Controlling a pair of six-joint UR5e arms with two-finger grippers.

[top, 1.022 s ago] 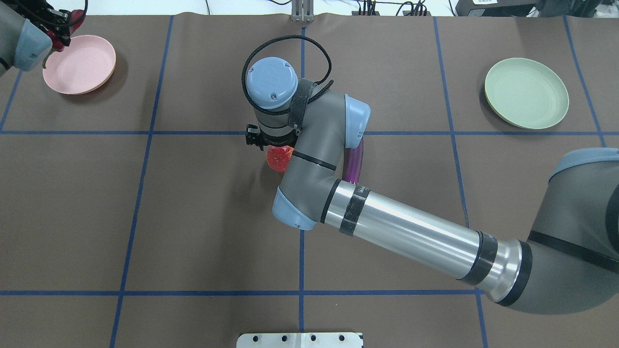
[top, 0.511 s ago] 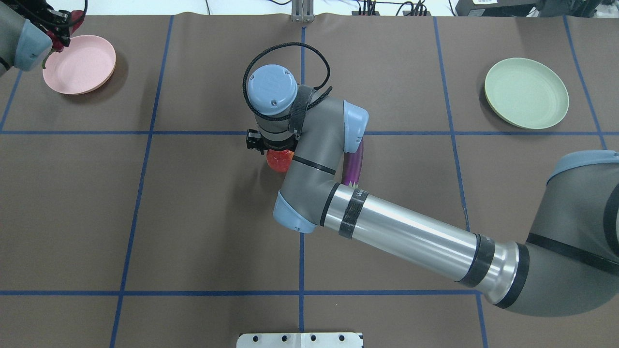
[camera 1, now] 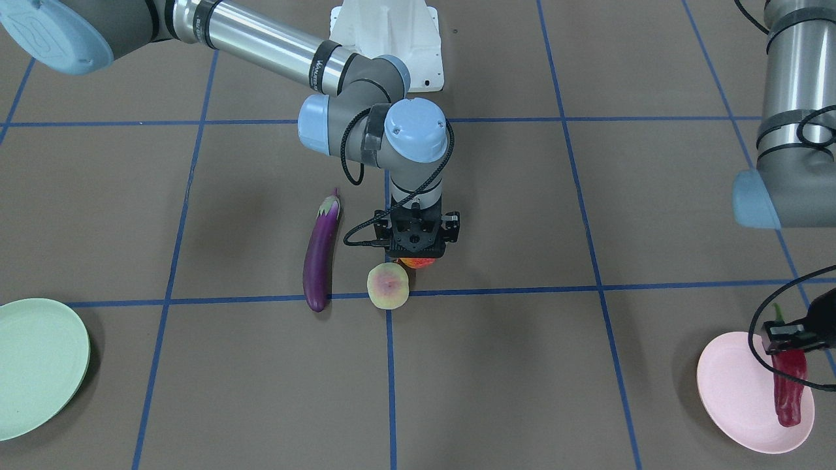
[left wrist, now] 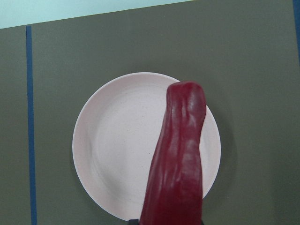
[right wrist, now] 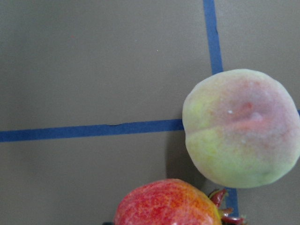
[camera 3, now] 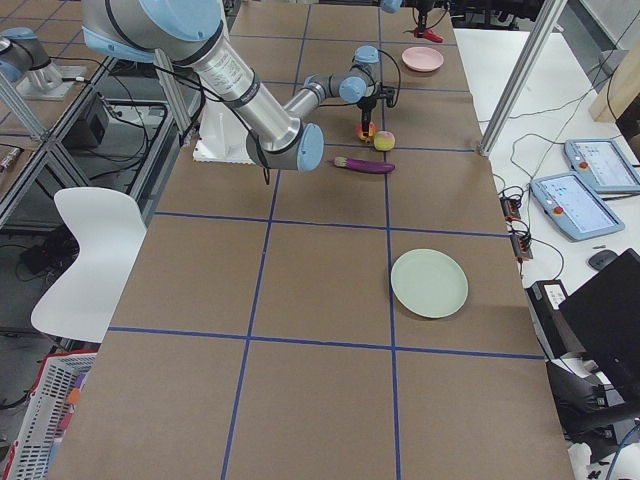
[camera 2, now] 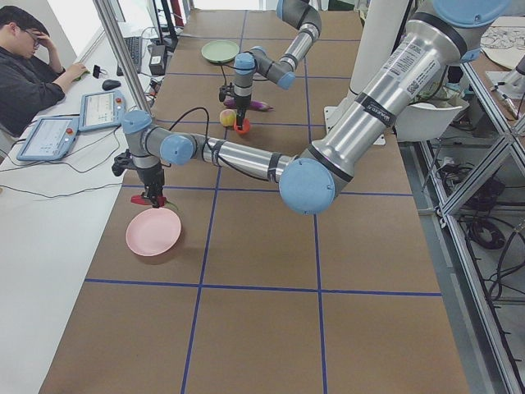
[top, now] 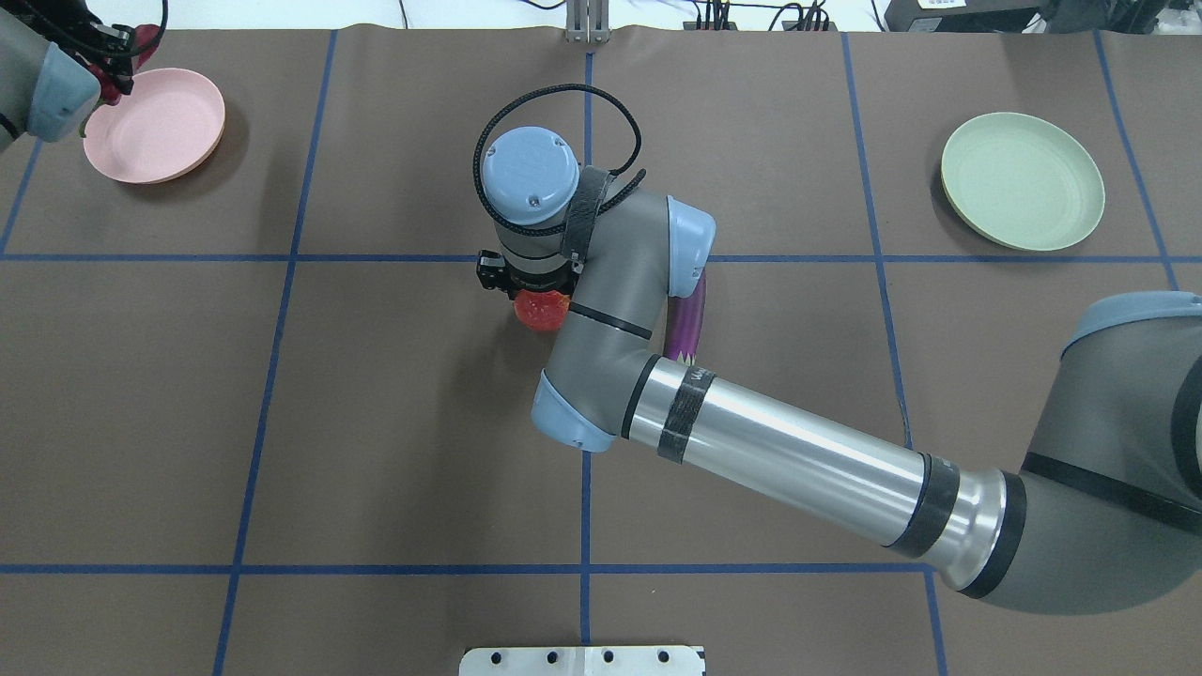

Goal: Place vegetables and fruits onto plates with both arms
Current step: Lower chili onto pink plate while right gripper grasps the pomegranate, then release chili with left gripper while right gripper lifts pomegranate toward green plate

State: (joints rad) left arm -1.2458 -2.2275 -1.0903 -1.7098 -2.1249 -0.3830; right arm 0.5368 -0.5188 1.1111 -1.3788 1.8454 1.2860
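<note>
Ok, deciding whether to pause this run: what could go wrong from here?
The red fruit under the right claw sits close beside the pale fruit, which a lift may knock rolling. The chili pepper in the left claw hangs off-centre over the pink plate and could straddle its rim.

Purple eggplant [camera 1: 320, 254], dark red chili [camera 1: 788, 385], pink plate [camera 1: 731, 391], mint plate [camera 1: 32, 365], blue-gridded brown table [camera 1: 522, 378]

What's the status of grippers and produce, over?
Left gripper holds chili pepper above pink plate. Right gripper closing on red fruit. Yellow-green fruit close beside it; eggplant untouched, green plate bare.
</note>
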